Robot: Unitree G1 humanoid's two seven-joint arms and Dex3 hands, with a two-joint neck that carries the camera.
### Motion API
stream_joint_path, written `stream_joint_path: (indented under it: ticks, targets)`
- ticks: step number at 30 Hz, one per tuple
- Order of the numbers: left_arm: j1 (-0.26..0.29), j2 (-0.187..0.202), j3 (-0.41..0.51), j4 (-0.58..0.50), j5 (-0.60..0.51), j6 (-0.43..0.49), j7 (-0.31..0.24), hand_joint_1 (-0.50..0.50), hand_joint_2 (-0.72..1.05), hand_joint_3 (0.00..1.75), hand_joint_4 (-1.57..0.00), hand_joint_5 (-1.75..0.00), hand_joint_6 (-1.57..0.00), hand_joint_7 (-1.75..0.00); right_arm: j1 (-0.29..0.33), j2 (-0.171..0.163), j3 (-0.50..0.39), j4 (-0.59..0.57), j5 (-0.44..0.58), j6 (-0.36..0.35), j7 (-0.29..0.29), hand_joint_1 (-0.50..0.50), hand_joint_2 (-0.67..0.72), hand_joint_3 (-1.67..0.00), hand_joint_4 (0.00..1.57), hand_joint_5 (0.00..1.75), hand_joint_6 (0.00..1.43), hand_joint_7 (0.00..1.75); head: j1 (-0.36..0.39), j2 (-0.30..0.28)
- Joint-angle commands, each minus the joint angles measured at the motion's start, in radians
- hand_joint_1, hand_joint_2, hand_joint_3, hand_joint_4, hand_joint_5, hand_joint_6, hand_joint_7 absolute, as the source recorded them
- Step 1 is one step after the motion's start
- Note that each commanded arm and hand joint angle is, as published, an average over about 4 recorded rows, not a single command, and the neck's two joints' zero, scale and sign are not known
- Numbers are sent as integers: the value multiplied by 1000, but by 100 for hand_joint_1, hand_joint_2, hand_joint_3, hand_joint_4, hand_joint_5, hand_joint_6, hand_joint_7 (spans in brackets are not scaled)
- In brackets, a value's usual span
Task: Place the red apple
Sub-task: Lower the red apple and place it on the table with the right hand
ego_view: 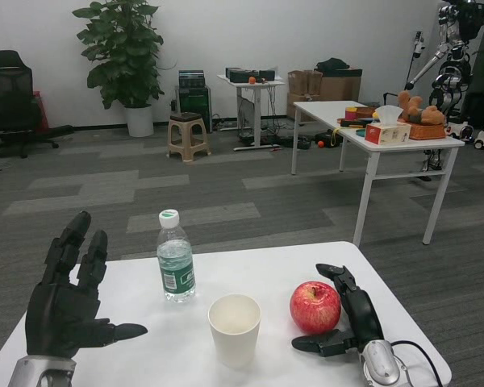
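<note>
counter (145,355): white top, carried everything; apple sat toward its 4 o'clock corner, near the right edge.
left hand (64,302): at the counter's 8 o'clock, raised palm-in, fingers spread wide and straight, thumb out toward the cup. Held nothing, touched nothing. Idle.
right hand (351,318): at 3 o'clock of the apple, just beside it. Fingers (339,278) curved loosely around the far-right side, thumb low in front at about 5 o'clock of the fruit. Looked opened off the skin, a thin gap showing on the right side; could not tell for certain whether any fingertip touched at the back. Judged not gripping.
bottle (175,262): clear water bottle, green label, white cap, upright at 10 o'clock of the cup, well apart from the apple.
paper cup (234,326): white, upright, empty as far as seen, at 9 o'clock of the apple, near but not touching.
red apple (315,306): resting on the counter, stem dimple up, standing on its own.
handling, apple: judged stiff, moderately heavy for its size, waxy skin so somewhat slippery; would bruise under a hard pinch; round, so could roll if nudged.
hold point: judged best around the widest band, fingers behind and thumb in front, opposed across the middle.
task status: judged placement essentially done.
</note>
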Motion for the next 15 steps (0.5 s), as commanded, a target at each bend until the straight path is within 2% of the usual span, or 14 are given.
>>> stream_joint_path:
  ticks: [1,6,9,15]
  targets:
    - [8,3,8,-1,-4,-10,-2,-30,14,2,0,0,0,-38,42,0,10,11,-9,32,5,-14,-11,-36,0,0,0,42,1,0]
    - [8,3,8,2,-4,-10,-2,-30,7,9,0,0,0,-35,42,-3,10,4,-9,32,12,-27,-10,-32,0,0,0,31,2,-1]
    - [8,3,8,3,-4,-10,-2,-30,7,2,0,0,0,-40,42,-5,9,-4,-9,32,21,-36,-8,-30,0,0,0,24,1,-1]
    - [8,3,8,3,-4,-12,-2,-31,7,2,0,0,0,-37,45,-8,9,-10,-8,30,42,-45,1,-24,0,0,0,10,3,-3]
